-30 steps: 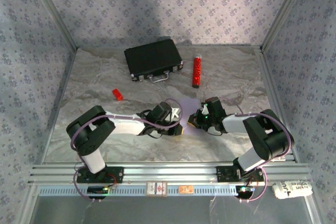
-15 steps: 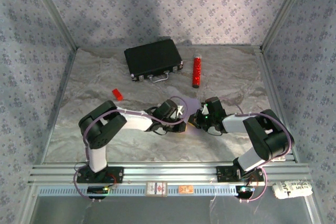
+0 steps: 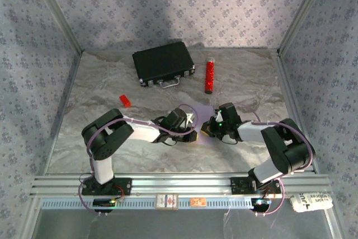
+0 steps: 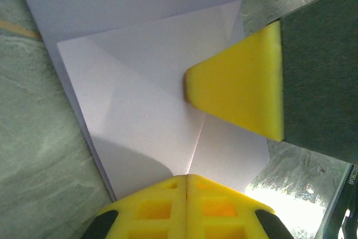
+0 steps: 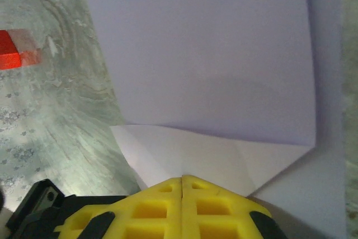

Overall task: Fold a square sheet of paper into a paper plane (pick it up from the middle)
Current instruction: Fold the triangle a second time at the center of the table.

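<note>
The square sheet of paper (image 3: 202, 113), pale lilac, lies flat on the table between my two grippers, with corner flaps folded in. In the left wrist view the paper (image 4: 140, 82) shows two folded flaps meeting at a centre crease. My left gripper (image 4: 186, 176) is shut, its tip resting on that crease at the paper's edge. My right gripper's yellow tip (image 4: 235, 85) presses on a flap from the right. In the right wrist view the right gripper (image 5: 182, 178) is shut, nothing between its jaws, its tip on a folded flap of the paper (image 5: 212, 54). From above, the left gripper (image 3: 193, 126) and right gripper (image 3: 210, 127) face each other across the sheet.
A black case (image 3: 163, 62) lies at the back of the table, with a red cylinder (image 3: 210, 75) to its right. A small red block (image 3: 125, 100) sits left of the arms. Patterned walls and metal rails enclose the marbled table (image 3: 112, 82).
The left arm's elbow has swung right and the left gripper has slid a little right along the paper. The right arm has stayed put.
</note>
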